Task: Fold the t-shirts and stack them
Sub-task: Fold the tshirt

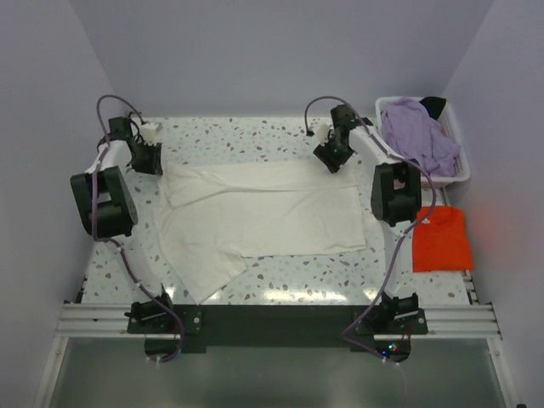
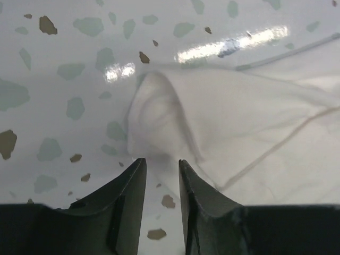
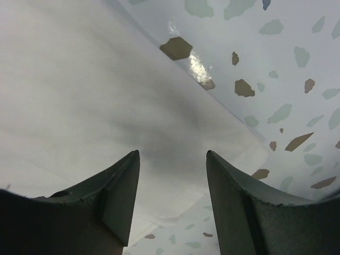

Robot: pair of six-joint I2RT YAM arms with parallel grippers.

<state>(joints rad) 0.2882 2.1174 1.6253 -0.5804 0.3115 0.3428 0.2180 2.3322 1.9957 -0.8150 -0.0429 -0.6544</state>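
Left jaws: narrowly parted, empty, by cream shirt (image 2: 223,122) corner.
Right jaws: spread wide over same shirt.
Cream shirt: partly folded on desk (image 1: 255,132).
Orange shirt (image 1: 442,240): folded, alongside.
Lavender shirt (image 1: 416,132): waiting in basket (image 1: 462,172).

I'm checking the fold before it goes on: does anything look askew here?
Yes. The cream-white shirt is folded unevenly. Its near-left portion splays out at a slant toward the front edge of the table, past the otherwise rectangular fold. The orange-red shirt lies neatly folded.
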